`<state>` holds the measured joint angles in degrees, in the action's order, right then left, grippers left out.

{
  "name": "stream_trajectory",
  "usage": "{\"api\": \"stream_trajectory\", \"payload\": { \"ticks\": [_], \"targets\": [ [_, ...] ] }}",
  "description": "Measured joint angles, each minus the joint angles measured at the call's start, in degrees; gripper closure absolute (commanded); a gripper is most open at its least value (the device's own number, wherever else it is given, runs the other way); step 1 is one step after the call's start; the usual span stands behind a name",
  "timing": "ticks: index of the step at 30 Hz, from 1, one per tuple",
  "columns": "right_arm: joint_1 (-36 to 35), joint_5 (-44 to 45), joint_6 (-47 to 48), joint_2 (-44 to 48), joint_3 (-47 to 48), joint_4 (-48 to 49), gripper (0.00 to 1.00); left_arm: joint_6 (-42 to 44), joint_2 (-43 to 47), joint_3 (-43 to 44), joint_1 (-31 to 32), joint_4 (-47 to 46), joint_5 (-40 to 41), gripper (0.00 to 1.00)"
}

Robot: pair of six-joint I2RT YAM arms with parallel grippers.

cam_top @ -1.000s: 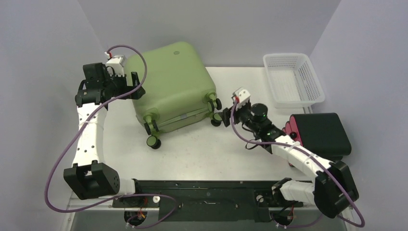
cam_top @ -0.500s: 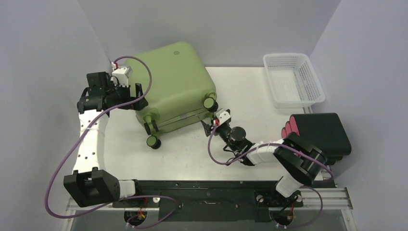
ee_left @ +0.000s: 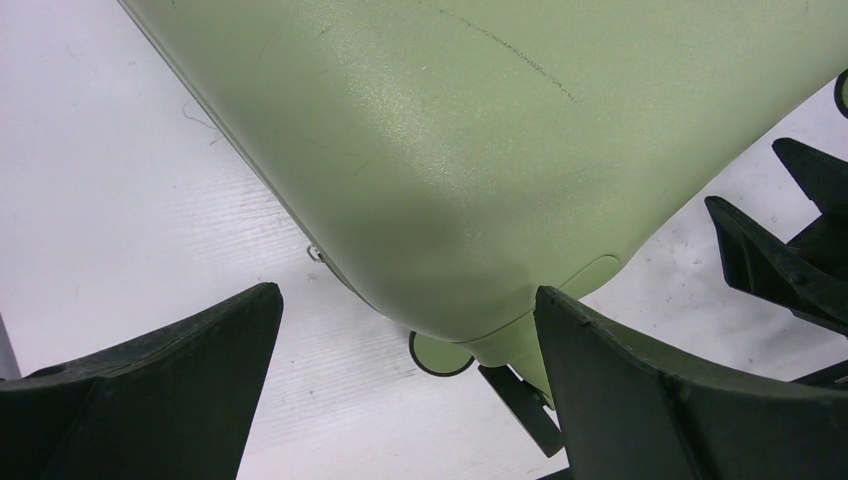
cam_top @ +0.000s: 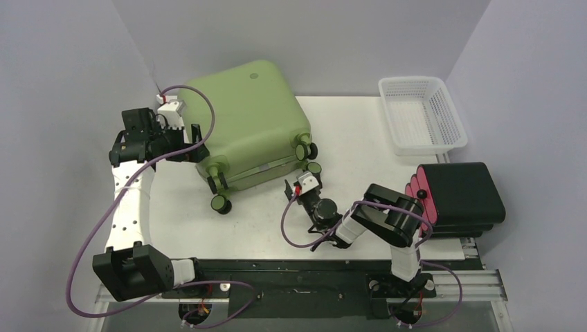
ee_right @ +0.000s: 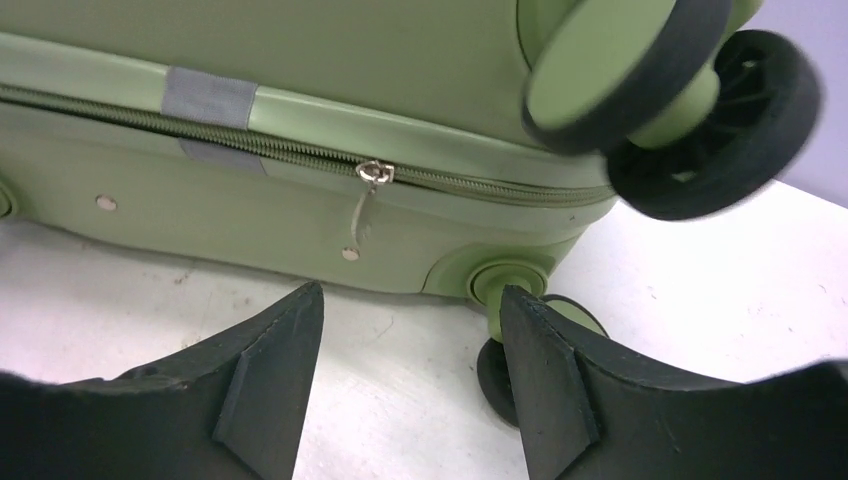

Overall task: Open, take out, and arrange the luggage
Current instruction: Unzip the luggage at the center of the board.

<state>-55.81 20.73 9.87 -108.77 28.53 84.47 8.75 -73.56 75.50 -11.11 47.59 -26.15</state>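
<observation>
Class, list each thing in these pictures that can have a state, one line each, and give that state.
luggage: zipped shut, lying flat on one shell, wheels toward the arms.
zipper pull: hanging down on the closed zip, untouched.
left end effector: open, straddling a luggage corner, gripping nothing.
right end effector: open, holding nothing, facing the zipper pull.
white basket: upright, open side up.
black case: closed, lying flat.

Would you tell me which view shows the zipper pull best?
The right wrist view: the zipper pull hangs close up on the closed zipper. The top view shows it too small to tell; the left wrist view shows a different suitcase corner.
</observation>
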Motion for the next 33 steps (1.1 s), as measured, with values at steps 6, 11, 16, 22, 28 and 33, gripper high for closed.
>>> {"api": "stream_trajectory", "payload": {
  "ticks": [6, 11, 16, 22, 28, 33],
  "targets": [
    [-1.27, 3.08, -0.81, -1.97, 3.54, 0.87, 0.42, -0.02, 0.04, 0.00, -0.24, -0.04, -0.02, 0.04],
    [-1.38, 2.80, -2.93, -2.01, 4.04, 0.90, 0.44, -0.02, 0.42, -0.42, -0.24, -0.26, -0.07, 0.04],
    [-1.68, 2.38, -4.81, -2.01, 5.01, -1.07, 0.46, -0.02, 0.79, -0.90, -0.24, -0.24, -0.28, 0.04],
    [-2.03, 4.15, -4.74, -3.82, 10.27, -4.74, 0.55, -0.07, 0.87, -0.90, -0.24, -0.24, -0.72, 0.04],
    [-1.66, 5.27, -4.85, -5.66, 10.84, -7.34, 0.56, -0.07, 1.75, -0.92, -0.24, -0.24, -1.18, 0.04],
    [-0.52, 5.44, -5.42, -5.68, 10.93, -8.39, 0.74, -0.07, 1.86, -0.90, -0.24, -0.22, -1.44, 0.04]
  ]
}}
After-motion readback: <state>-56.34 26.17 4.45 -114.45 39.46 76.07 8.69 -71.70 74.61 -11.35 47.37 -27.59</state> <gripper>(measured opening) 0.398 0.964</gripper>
